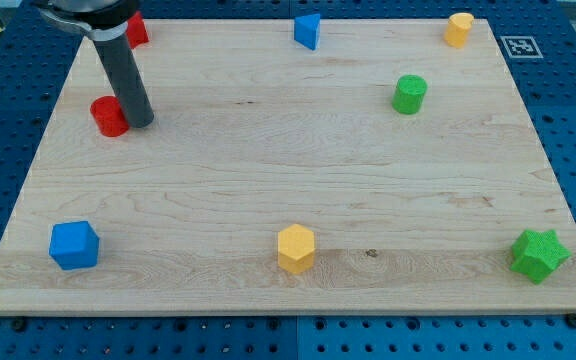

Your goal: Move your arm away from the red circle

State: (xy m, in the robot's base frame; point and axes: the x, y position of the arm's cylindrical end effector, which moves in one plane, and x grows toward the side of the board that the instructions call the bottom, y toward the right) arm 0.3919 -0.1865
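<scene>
The red circle (pixel 109 117) lies on the wooden board near the view's upper left. My tip (pixel 140 122) rests on the board right beside it, touching or almost touching its right side. The dark rod rises from there toward the view's top left. A second red block (pixel 137 30) sits at the top left edge, partly hidden behind the rod.
A blue triangle (pixel 308 31) sits at the top middle, a yellow block (pixel 458 29) at the top right, a green cylinder (pixel 409 94) below it. A blue cube (pixel 74 245) is at the bottom left, a yellow hexagon (pixel 295 248) at the bottom middle, a green star (pixel 538 254) at the bottom right.
</scene>
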